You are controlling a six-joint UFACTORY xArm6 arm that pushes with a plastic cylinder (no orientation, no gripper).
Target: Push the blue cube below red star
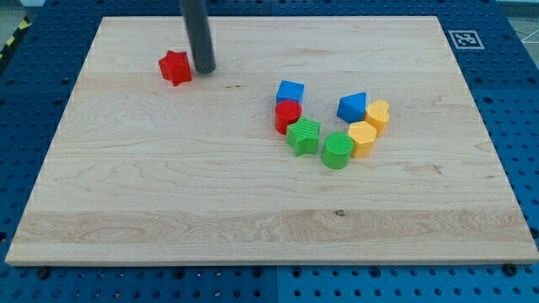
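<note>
Nearest the camera, the pale wooden board (168, 227) lies on a blue perforated table (522, 101). Towards the view's right of centre I find a cluster of small blocks: a green cylinder (337, 150) lowest, a green star (304, 135) to its left, a red cylinder (288, 115) above that, touching the blue cube (290, 91) at the cluster's top left. A yellow hexagonal block (362, 138), a yellow heart-like block (378, 115) and a blue wedge-shaped block (353, 106) close the right side. The red star (175, 67) sits well apart, at upper left. My tip (204, 70) stands just beside the red star's right edge, far from the blue cube. The rod carries nothing; it has no jaws to open or close
</note>
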